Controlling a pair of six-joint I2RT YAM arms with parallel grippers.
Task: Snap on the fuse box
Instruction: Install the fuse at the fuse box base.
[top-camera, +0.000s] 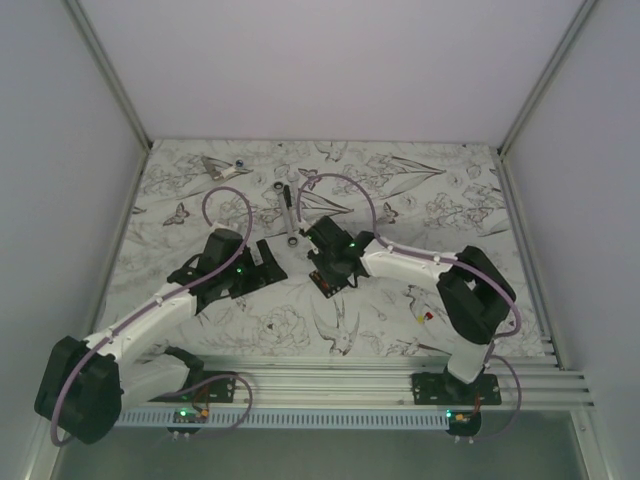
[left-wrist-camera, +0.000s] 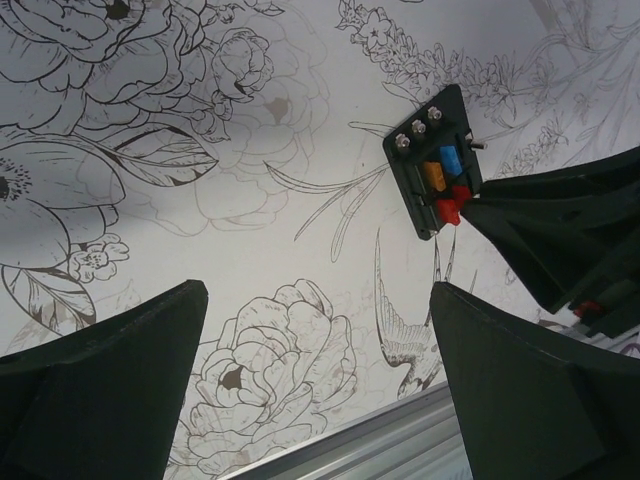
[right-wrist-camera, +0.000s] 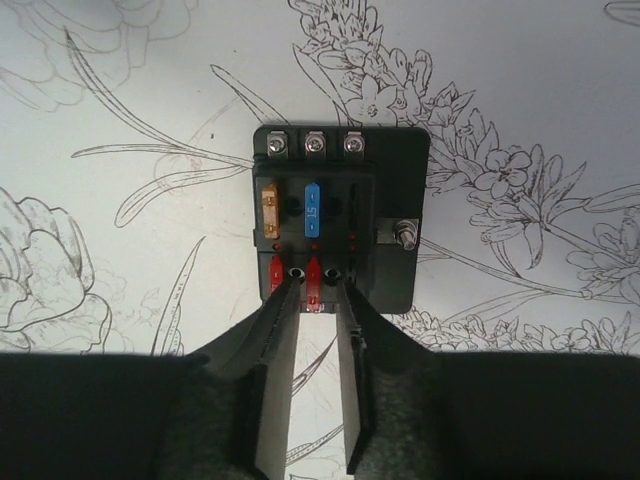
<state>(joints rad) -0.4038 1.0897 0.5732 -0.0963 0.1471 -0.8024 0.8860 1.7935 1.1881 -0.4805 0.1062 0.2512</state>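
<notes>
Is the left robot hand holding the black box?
No, the left gripper stands wide open and empty; the fuse box lies beyond it.

Item: fuse box, black, lying flat on white cloth printed with line-drawn flowers and birds, turned at a slant
- On the fuse box: three screws along its upper end; below them a blue fuse, an orange fuse, then red fuses at its lower end
- Right of the fuse box: right gripper, black, its tip at the red fuses
- Below and left of the fuse box: left gripper, fingers spread wide, nothing between them
- Well below the fuse box: grey metal rail at the cloth's edge
</notes>
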